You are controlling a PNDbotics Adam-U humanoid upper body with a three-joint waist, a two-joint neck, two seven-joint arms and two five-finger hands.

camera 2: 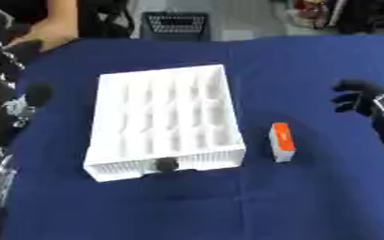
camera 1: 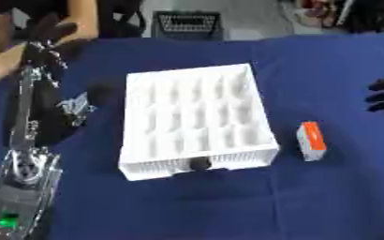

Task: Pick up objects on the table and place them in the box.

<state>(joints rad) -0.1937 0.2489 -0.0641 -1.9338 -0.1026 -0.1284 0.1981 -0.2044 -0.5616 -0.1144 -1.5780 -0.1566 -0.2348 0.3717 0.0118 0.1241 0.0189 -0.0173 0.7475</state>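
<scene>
Orange box point(camera 2: 282, 142) lies near right hand point(camera 2: 355, 96).

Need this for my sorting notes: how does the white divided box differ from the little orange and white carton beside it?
The white box is much larger than the orange and white carton. The white box is open-topped with rows of compartments; the carton is closed. The box is mostly white; the carton has an orange face. Both rest on the blue tablecloth.

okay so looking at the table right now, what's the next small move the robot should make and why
Probably bring the right hand in and down toward the small orange and white box. It lies on the blue cloth just right of the white compartment box, not yet in it, and that hand hovers apart from it, fingers spread and holding nothing.
</scene>
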